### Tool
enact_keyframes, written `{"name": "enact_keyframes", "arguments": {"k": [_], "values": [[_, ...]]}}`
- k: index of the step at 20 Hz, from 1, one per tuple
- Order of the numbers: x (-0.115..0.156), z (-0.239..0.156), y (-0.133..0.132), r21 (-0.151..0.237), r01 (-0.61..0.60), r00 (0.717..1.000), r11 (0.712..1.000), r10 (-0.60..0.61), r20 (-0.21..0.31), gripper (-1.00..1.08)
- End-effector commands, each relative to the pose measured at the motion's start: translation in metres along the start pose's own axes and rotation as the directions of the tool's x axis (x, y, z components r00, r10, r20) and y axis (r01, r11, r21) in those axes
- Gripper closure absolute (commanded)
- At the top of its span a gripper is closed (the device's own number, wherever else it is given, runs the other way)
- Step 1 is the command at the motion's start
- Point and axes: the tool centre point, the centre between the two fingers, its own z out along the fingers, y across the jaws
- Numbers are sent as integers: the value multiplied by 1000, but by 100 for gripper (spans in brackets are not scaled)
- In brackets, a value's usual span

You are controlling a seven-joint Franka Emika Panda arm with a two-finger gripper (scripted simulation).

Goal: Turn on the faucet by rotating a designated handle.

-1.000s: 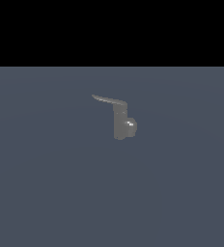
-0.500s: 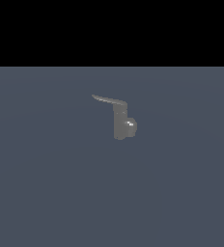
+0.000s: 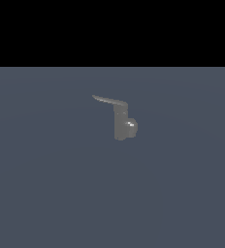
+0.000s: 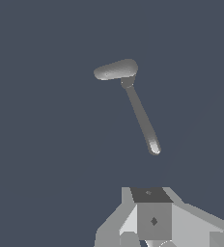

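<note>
The faucet [image 3: 120, 125] is a small dull-grey upright cylinder standing on the blue-grey floor, with a rounded shiny knob [image 3: 131, 127] on the exterior view's right. Its handle [image 3: 109, 101], a thin flat lever, reaches from the top of the body toward the exterior view's left and tapers to a point. The wrist view looks down on the faucet [image 4: 116, 70], and the handle [image 4: 143, 118] runs from it toward my gripper [image 4: 150, 195]. The gripper's grey blocky end stops short of the handle's tip, apart from it. Its fingers cannot be made out. No arm appears in the exterior view.
A flat blue-grey floor [image 3: 46, 184] spreads around the faucet on all sides. A black band fills the top of the exterior view.
</note>
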Motion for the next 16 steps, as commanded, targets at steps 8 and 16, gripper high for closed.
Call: {"name": "enact_keyframes", "arguments": {"k": [8,16], "values": [[63,38,-21,16,-260,966,966,259,21,108],[113,80,-36,10,-468,883,884,467,32,108]]}}
